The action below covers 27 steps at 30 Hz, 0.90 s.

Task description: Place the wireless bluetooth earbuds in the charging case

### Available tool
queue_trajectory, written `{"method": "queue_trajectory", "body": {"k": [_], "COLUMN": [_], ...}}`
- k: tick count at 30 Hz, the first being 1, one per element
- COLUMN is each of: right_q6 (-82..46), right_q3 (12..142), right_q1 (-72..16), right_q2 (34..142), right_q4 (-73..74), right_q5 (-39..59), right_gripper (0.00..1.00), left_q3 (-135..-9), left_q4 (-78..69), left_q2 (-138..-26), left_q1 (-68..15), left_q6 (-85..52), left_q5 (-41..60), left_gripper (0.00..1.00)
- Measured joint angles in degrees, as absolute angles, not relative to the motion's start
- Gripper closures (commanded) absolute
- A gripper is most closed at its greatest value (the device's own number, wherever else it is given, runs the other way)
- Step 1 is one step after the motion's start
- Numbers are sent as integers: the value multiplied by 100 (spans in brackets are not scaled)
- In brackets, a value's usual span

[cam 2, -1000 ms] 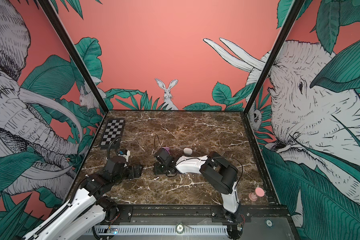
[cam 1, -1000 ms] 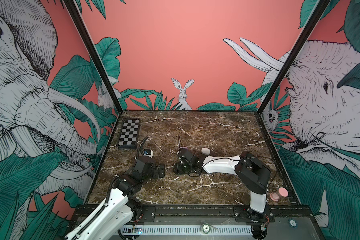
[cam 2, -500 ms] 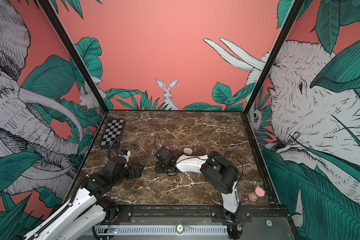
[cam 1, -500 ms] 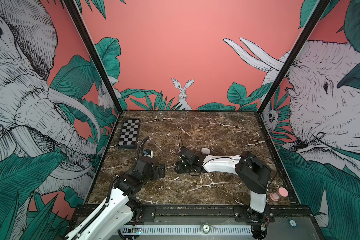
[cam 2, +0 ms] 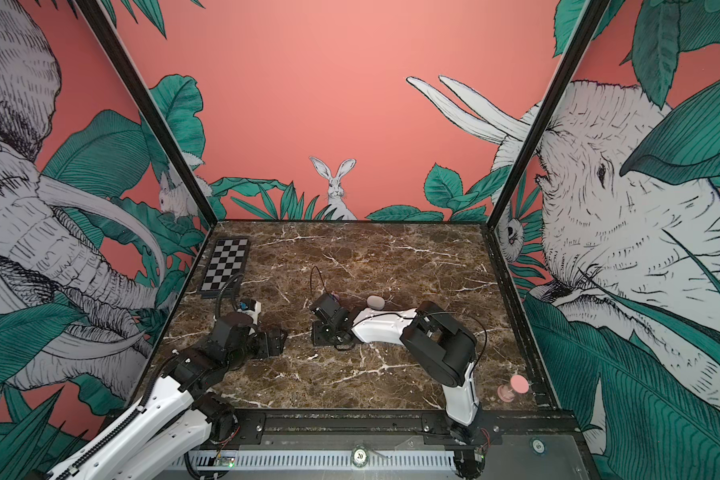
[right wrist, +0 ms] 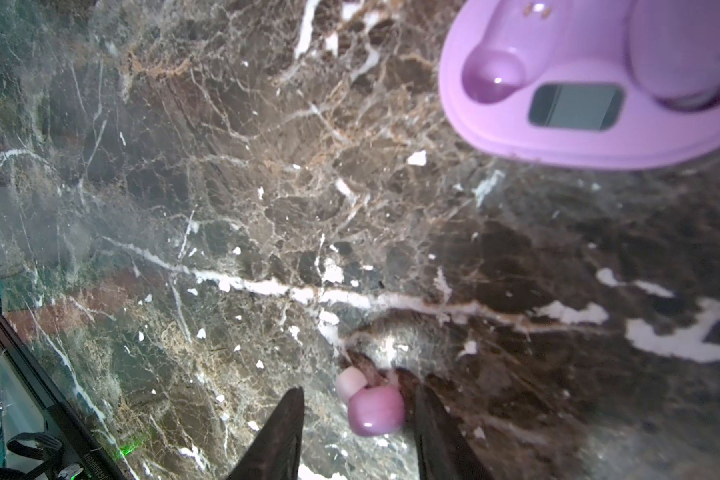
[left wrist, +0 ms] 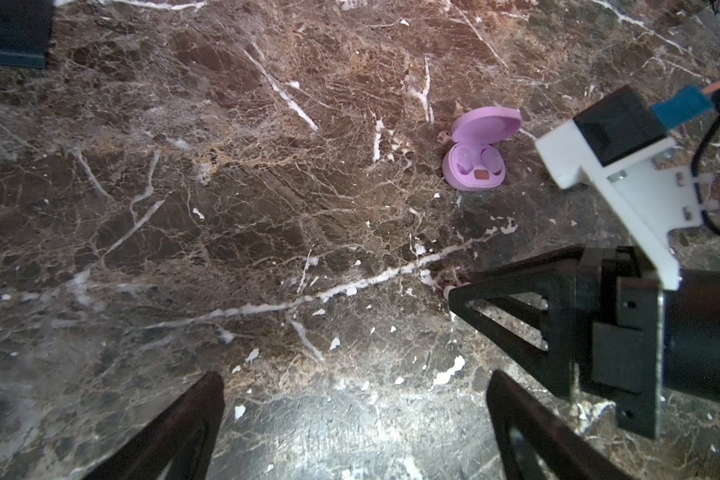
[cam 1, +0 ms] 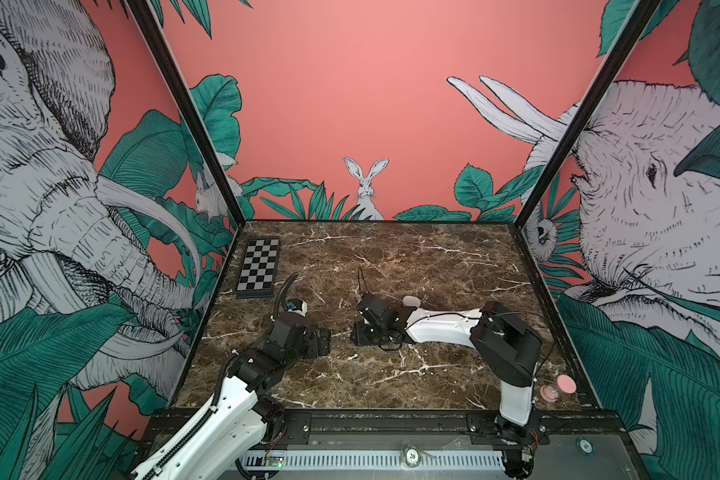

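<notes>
The lilac earbud [right wrist: 375,411] lies loose on the table [right wrist: 225,208], near the open lilac case [right wrist: 578,141] but apart from it, off the case's front side. The right tool [right wrist: 358,395] sits low over the table, jaws partly open to either side of the earbud; we see a gap on both sides, narrower on one, so nothing is gripped yet. The left tool [left wrist: 354,376] stands wide open and empty, close by, looking toward the case. We judge the earbud very light, hard and glossy, a rounded body with a paler tip [right wrist: 350,382]: likely to roll or squirt out if pinched off-centre, so we would take it across the broad body, not the tip, with a gentle squeeze. In the case one well [right wrist: 495,75] looks empty; the other seems to hold a second bud [right wrist: 682,54]. The lid [left wrist: 487,124] stands up behind the wells and would block an approach from that side. The case is unheld and probably light, so pressing the earbud home may slide it. Around: a white case [cam 1: 411,300] just behind the right arm, a checkerboard [cam 1: 258,270] at the table's far left, a small pink thing [cam 1: 558,388] at the near right corner, all well apart from the path. The two tools are near each other; that crowding is our main concern.
</notes>
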State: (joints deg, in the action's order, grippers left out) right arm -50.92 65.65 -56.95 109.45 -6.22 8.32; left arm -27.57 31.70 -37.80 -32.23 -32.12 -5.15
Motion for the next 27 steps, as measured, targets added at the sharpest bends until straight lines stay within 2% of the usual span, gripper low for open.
{"method": "queue_trajectory", "body": {"k": [10,20,27], "right_q6": [-5894,-6947,-7354], "right_q3": [6595,7214,7487], "right_q1": [-5697,-5806,-5907], "right_q2": [10543,10538,10680], "right_q4": [-1343,-2427,-2495], "right_q5": [569,301,231], "right_gripper": [54,55,58], "left_q3": [-2716,-2716,-2716], "left_q4": [3131,3103,3050], "left_q2": [-3793,-3848,-3861], "left_q1": [-3223,-3223,-3223], "left_q6": [-3212,-3205,-3190], "left_q5": [-515,-510,-508], "left_gripper": [1,1,1]}}
